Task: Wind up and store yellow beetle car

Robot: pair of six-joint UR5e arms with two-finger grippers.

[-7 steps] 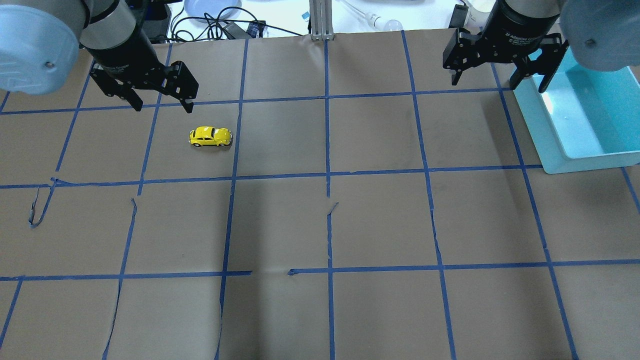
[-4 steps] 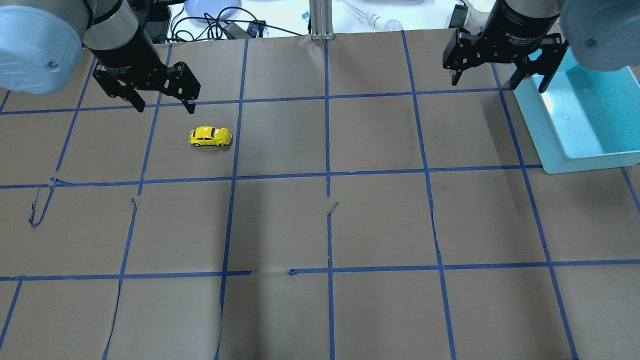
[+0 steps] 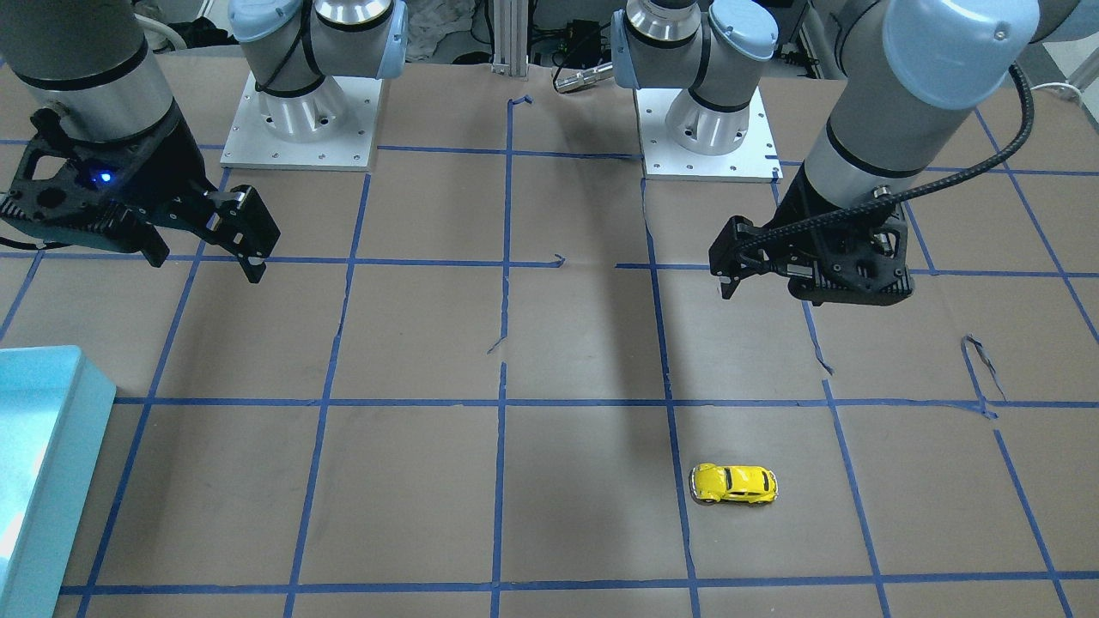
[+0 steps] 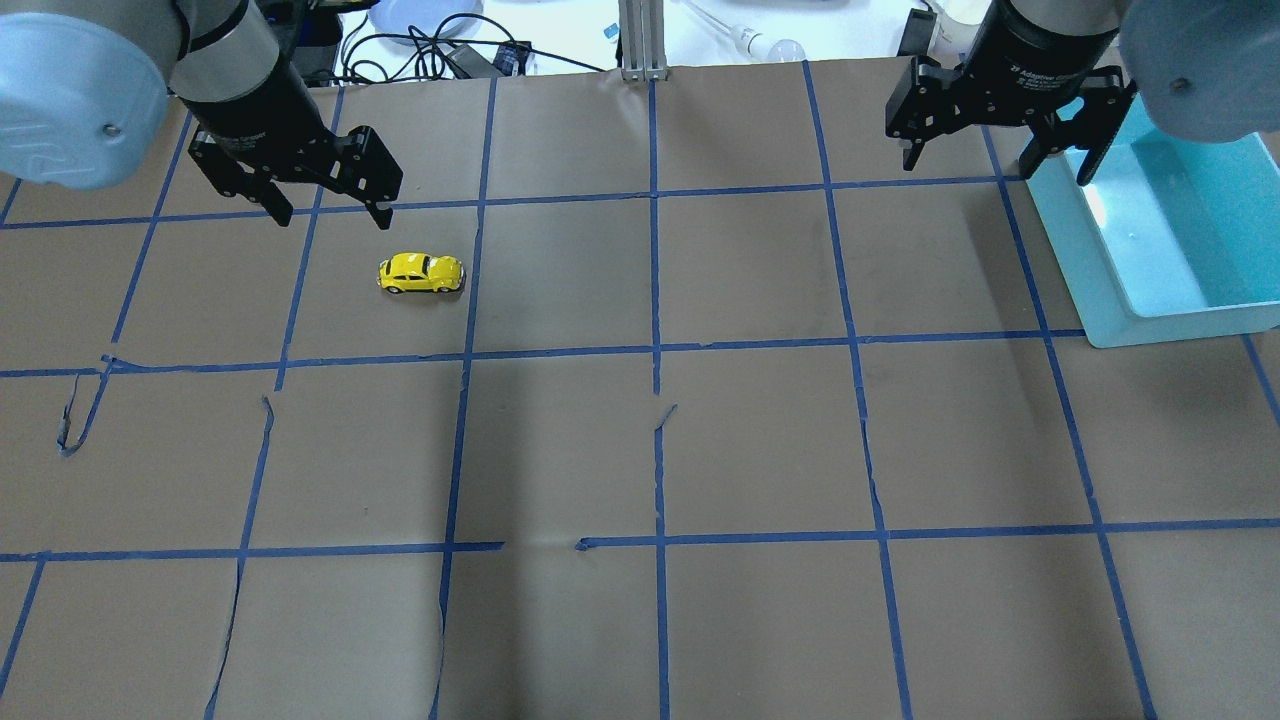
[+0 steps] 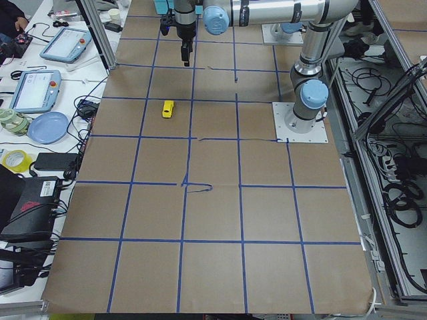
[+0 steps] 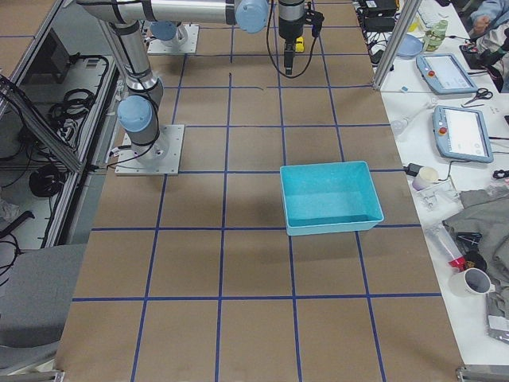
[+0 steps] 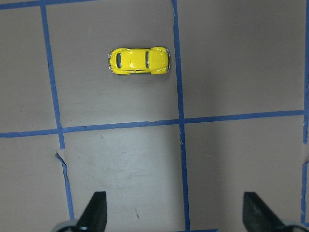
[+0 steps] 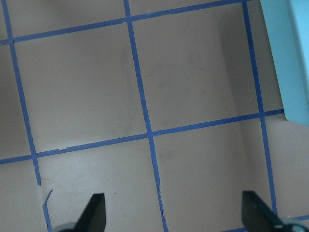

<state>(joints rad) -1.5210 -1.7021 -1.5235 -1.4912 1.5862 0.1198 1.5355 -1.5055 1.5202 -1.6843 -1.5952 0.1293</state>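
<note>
The yellow beetle car [image 4: 421, 273] stands on its wheels on the brown paper in the table's left half, lying crosswise; it also shows in the front view [image 3: 734, 484] and the left side view [image 5: 167, 109]. My left gripper [image 4: 330, 215] is open and empty, raised well above the table close to the car. In the left wrist view the car [image 7: 139, 61] lies ahead, above and left of the open fingertips [image 7: 96, 208]. My right gripper [image 4: 996, 168] is open and empty, high beside the teal bin [image 4: 1110, 280].
The teal bin stands at the table's right side, also in the front view [image 3: 51, 481] and the right side view [image 6: 330, 227]; nothing shows inside it. Blue tape lines grid the paper-covered table [image 4: 760, 450]. Cables and tablets lie beyond the far edge.
My left gripper has shifted slightly downward. The car and the right arm have not moved.
</note>
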